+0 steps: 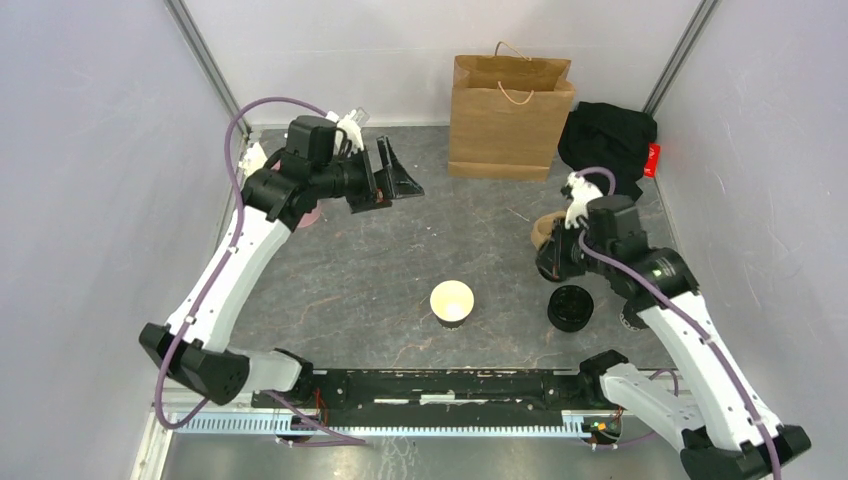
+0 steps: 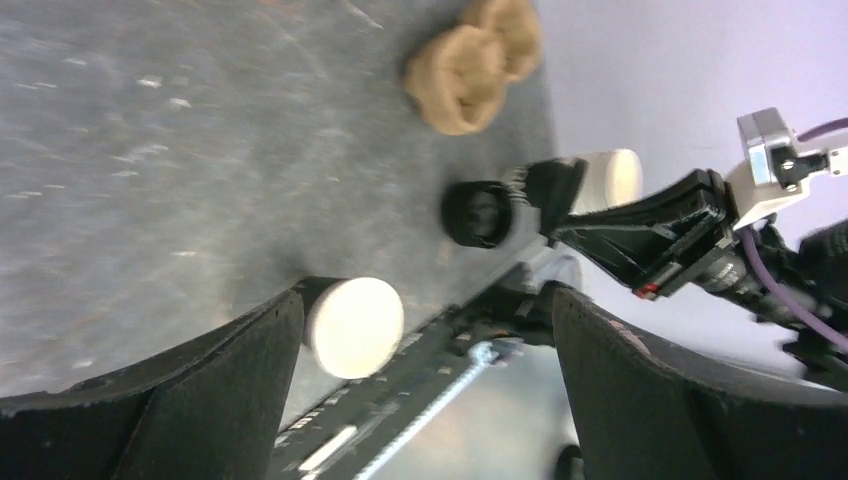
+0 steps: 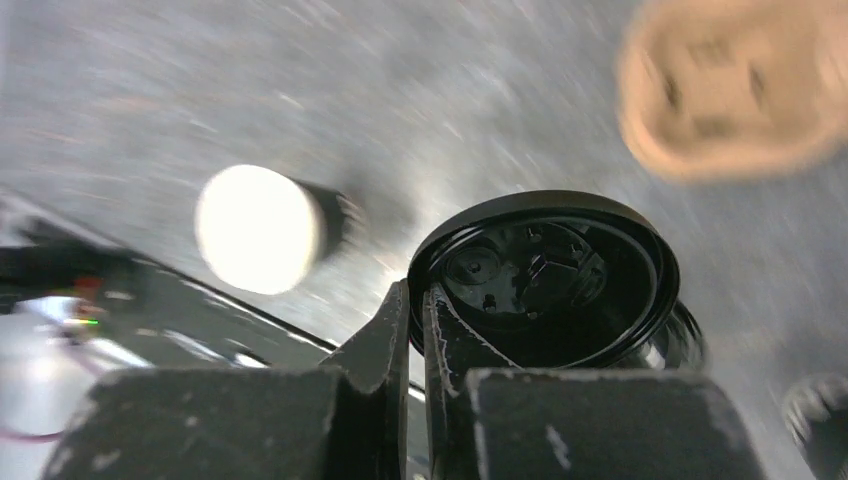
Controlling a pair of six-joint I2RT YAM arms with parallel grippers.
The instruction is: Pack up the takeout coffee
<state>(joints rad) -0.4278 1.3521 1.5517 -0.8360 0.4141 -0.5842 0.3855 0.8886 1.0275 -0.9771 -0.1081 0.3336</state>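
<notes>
A dark-sided paper cup [image 1: 452,302] stands open on the table, cream inside, with no lid on it; no capped cup is in view. The cup also shows in the left wrist view [image 2: 355,325] and the right wrist view [image 3: 262,228]. My right gripper [image 3: 415,295] is shut on the rim of a black plastic lid [image 3: 545,280], right of the cup. From above, its fingers are hidden under the wrist [image 1: 556,268]. A squat stack of black lids [image 1: 571,307] sits just beside it. My left gripper [image 1: 395,180] is open and empty, raised near the middle.
A brown paper bag [image 1: 510,115] stands upright at the back. A black cloth [image 1: 610,135] lies right of it. A brown pulp cup carrier [image 1: 548,230] lies behind my right wrist. A cream-rimmed cup stack [image 2: 610,175] stands beyond the lids. The enclosure walls are close on both sides.
</notes>
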